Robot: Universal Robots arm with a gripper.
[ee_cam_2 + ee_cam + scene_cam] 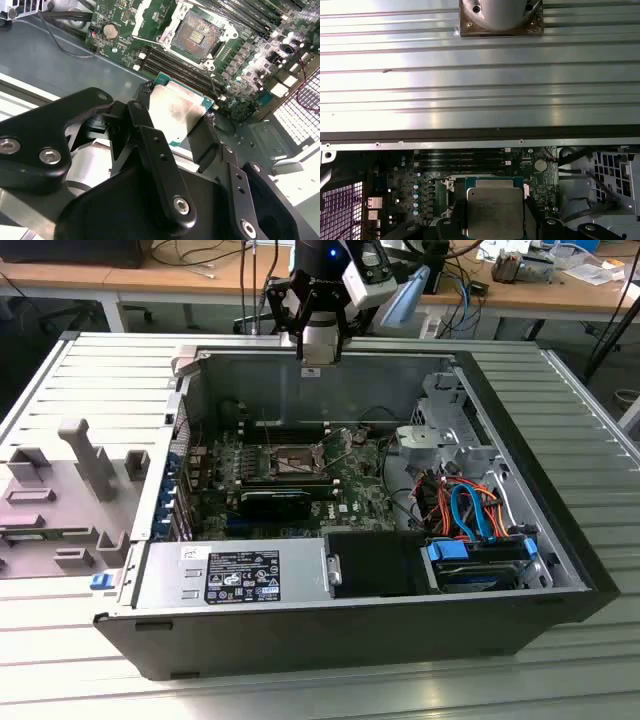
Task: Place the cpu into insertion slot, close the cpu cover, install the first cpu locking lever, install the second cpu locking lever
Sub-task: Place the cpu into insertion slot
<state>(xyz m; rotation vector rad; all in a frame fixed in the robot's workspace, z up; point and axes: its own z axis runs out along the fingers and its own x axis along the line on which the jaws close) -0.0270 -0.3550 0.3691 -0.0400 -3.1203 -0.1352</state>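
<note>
The tool (175, 127) is clamped on the cpu (176, 107) by two opposite edges. In the exterior view it hangs at the upper centre of the frame, over the far wall of the open case (380, 635) and well apart from the insertion slot (297, 462) at mid-frame. To seat the chip well, I judge it should come square over the bare socket with corners matched and go down level, never pressed; being nearly square it has no clear long axis, and its metal top faces both wrist cameras.

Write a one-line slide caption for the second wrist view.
The gripper grips the cpu by its edges, short of the empty insertion slot on the green board.
</note>
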